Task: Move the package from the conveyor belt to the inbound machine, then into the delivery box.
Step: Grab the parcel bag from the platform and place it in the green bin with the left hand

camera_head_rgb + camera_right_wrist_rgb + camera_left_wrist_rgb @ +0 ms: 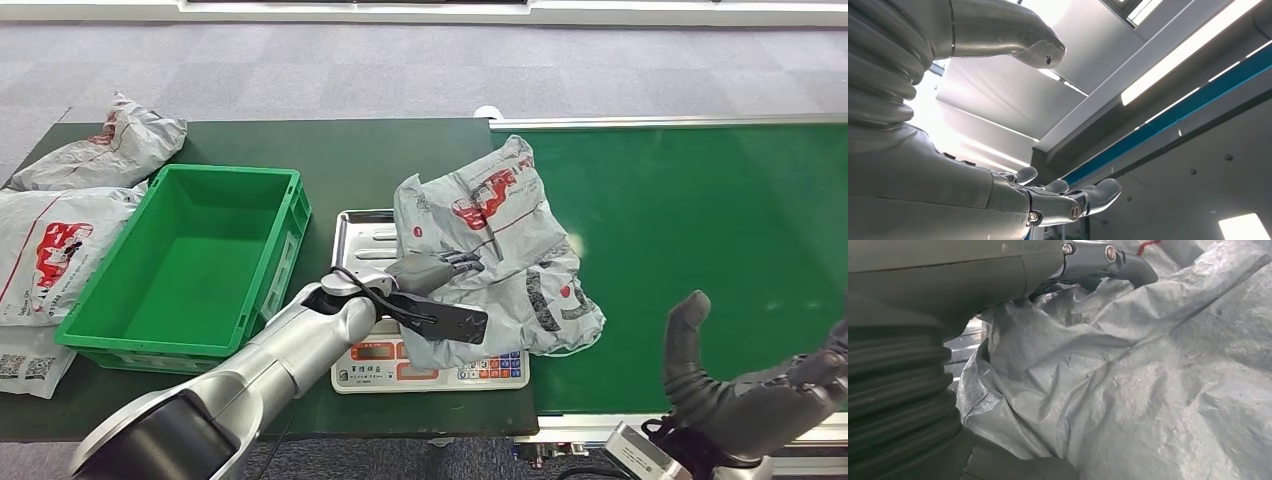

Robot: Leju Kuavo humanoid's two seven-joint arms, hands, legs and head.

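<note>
A: Where is the package (pixel 500 250)?

B: On the scale (pixel 432 372), draped partly onto the conveyor belt (pixel 700 230) at 3 o'clock. The left hand (pixel 435 270) is laid on its 9 o'clock edge; whether the film is pinched cannot be told. The right hand (pixel 745 385) is held palm-up at 5 o'clock, fingers spread, nothing grasped.

A: Advice for the step?

B: A firm fold should be gathered before lifting toward the green box (pixel 190 265) at 9 o'clock.

A: Counts?

B: One package on the scale; three spare packages (pixel 60 250) are stacked beside the box; one box; one scale.

Crumpled grey package (pixel 500 250) with red print lies mid-frame on the scale (pixel 360 235), overhanging the green belt (pixel 700 220); empty green box (pixel 190 260) sits left.
</note>
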